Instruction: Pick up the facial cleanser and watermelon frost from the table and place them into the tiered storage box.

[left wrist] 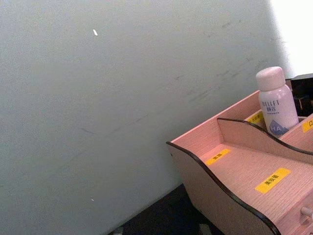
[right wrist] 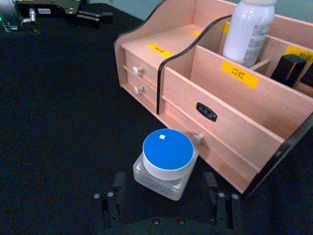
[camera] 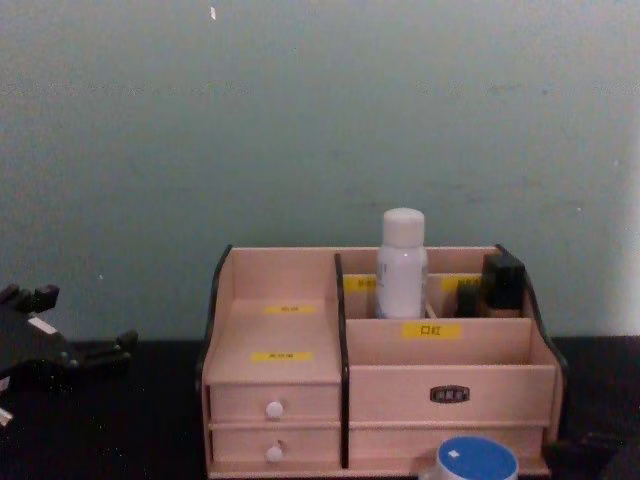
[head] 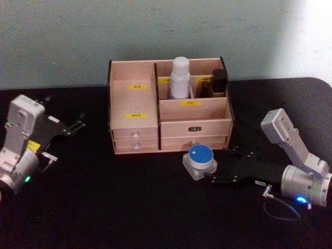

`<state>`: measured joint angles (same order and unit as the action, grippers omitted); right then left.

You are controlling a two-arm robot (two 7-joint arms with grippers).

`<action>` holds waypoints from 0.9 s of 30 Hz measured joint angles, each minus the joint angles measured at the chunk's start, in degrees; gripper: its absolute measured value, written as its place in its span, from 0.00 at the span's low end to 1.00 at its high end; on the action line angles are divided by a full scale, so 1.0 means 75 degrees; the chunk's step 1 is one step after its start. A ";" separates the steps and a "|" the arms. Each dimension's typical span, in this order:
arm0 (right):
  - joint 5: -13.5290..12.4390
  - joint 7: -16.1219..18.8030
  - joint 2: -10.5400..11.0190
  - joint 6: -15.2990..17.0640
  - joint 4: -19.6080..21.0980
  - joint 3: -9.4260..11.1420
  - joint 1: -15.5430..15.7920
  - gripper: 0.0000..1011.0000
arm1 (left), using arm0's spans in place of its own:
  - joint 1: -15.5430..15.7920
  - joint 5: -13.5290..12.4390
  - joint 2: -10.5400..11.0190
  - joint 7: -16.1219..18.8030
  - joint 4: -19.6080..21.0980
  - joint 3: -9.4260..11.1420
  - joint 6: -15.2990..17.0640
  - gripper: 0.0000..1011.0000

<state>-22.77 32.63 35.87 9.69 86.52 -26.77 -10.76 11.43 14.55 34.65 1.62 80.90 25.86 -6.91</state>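
The right gripper (head: 220,165) is held low over the black table (head: 129,207), in front of the right half of the tiered storage box (head: 135,122). Its fingers (right wrist: 117,190) are spread wide, and nothing is gripped by them. A blue-lidded jar (head: 199,161), clear and square-bodied under a round blue cap, is found at the fingertips. In the right wrist view its near part is seen between the two fingers, with a gap left on either side. The jar is set upright on the table, just in front of the box's lower right drawer and close to the drawer's white knob (right wrist: 197,138).

Behind the jar the box is seen facing the robot, with two small drawers on the left, wider drawers on the right and yellow labels on its steps. A white bottle (head: 180,78) is stood upright in a rear compartment, just right of the box's central divider. A dark item (head: 219,82) is lodged in the rear compartment to the right of the bottle; what it is cannot be told.

The left gripper (head: 66,139) is parked well to the left of the box, above the table, with its fingers apart and nothing held. A pale wall (camera: 300,120) is seen behind the table.
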 joint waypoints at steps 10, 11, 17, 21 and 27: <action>-0.0065 0.0019 -0.0209 0.0025 -0.0327 -0.0077 -0.0200 0.99 | 0.0000 0.0000 0.0000 0.0000 0.0000 0.0000 0.0000 0.99; -0.0081 0.0011 -0.0248 0.0032 -0.0371 -0.0081 -0.0234 0.99 | 0.0000 0.0000 0.0000 0.0000 0.0000 0.0000 0.0000 0.99; -0.0127 -0.0008 -0.0382 0.0057 -0.0547 -0.0105 -0.0363 0.99 | 0.0000 0.0000 0.0000 0.0000 0.0000 0.0000 0.0000 0.99; -0.0140 0.0008 -0.0469 0.0051 -0.0668 -0.0158 -0.0485 0.99 | 0.0000 0.0000 0.0000 0.0000 0.0000 0.0000 0.0000 0.99; -0.0129 0.0057 -0.0567 0.0035 -0.0808 -0.0251 -0.0646 0.99 | 0.0000 0.0000 0.0000 0.0000 0.0000 0.0000 0.0000 0.99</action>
<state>-23.74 33.06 31.62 9.96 80.46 -28.65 -15.61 11.43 14.55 34.65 1.62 80.90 25.86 -6.91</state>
